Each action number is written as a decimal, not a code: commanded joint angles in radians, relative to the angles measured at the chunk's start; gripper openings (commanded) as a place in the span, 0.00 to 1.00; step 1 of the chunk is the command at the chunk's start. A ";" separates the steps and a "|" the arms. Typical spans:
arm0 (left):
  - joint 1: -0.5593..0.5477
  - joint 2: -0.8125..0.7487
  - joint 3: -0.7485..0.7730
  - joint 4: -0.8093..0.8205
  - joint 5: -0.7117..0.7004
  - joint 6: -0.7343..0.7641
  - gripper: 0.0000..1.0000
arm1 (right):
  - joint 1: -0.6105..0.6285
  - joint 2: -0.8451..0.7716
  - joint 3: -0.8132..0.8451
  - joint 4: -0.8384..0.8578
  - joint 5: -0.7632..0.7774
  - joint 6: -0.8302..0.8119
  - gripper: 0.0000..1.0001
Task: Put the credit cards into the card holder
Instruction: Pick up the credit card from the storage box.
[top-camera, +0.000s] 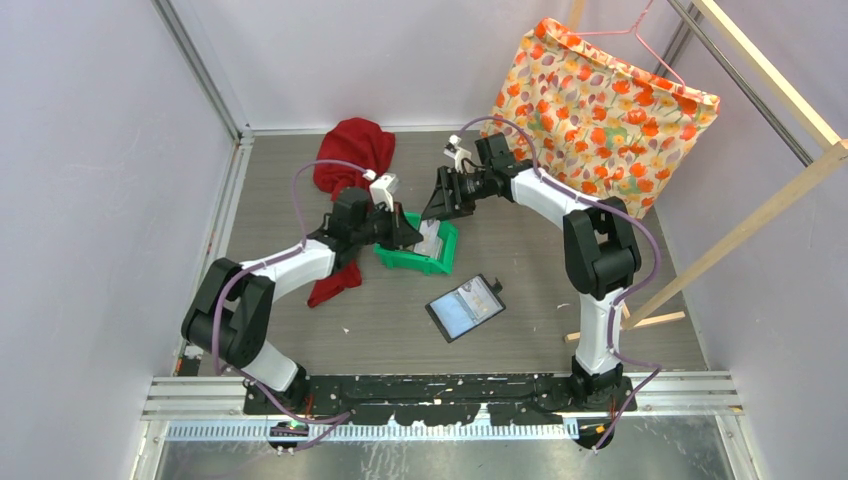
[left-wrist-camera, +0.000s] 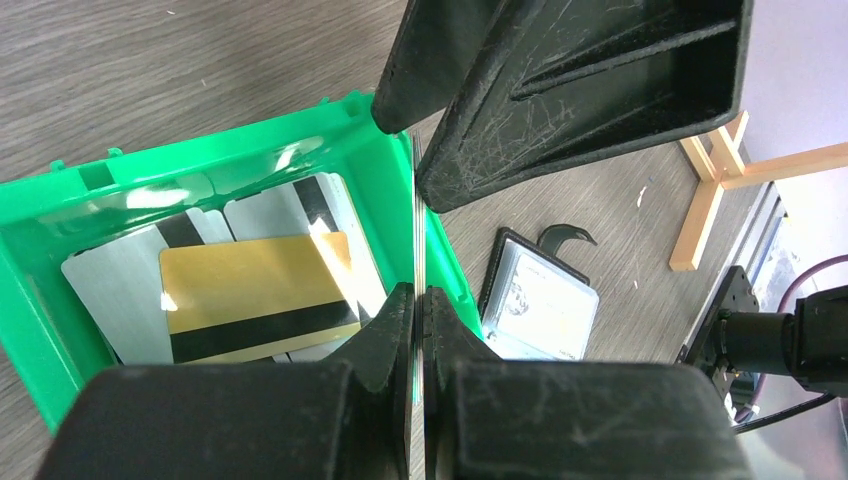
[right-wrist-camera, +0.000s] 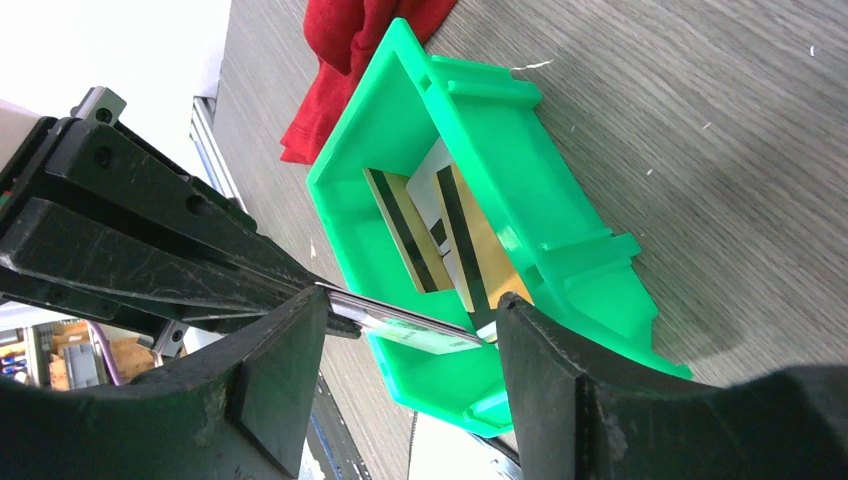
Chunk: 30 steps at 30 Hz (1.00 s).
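My left gripper (left-wrist-camera: 420, 296) is shut on a thin credit card (left-wrist-camera: 417, 215), seen edge-on just above the green bin (left-wrist-camera: 40, 290). That held card (right-wrist-camera: 415, 326) sticks out between the spread fingers of my right gripper (right-wrist-camera: 410, 306), which is open around it; its far end lies close to one pad. In the top view the two grippers, left (top-camera: 405, 228) and right (top-camera: 440, 206), meet over the bin (top-camera: 432, 263). A yellow-orange card (left-wrist-camera: 255, 298) and grey cards (left-wrist-camera: 110, 285) lie in the bin. The black card holder (top-camera: 465, 307) lies open on the table, in front of the bin.
A red cloth (top-camera: 352, 152) lies behind and left of the bin. A floral bag (top-camera: 600, 105) hangs at the back right. A wooden frame (top-camera: 740, 235) slants along the right side, with its foot (top-camera: 630, 322) on the table.
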<state>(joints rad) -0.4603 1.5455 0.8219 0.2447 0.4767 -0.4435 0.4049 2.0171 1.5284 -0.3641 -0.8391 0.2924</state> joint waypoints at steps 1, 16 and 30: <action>0.019 -0.043 -0.024 0.124 0.031 -0.026 0.00 | 0.007 0.012 0.039 -0.007 0.010 0.007 0.66; 0.073 -0.032 -0.098 0.286 0.073 -0.123 0.00 | 0.012 0.038 0.063 -0.077 0.010 -0.052 0.51; 0.076 -0.001 -0.048 0.151 0.156 0.048 0.00 | -0.018 0.026 0.270 -0.319 -0.183 -0.584 0.68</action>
<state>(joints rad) -0.3904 1.5421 0.7265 0.4248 0.5667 -0.5083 0.4026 2.0712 1.6402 -0.5293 -0.8894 0.0738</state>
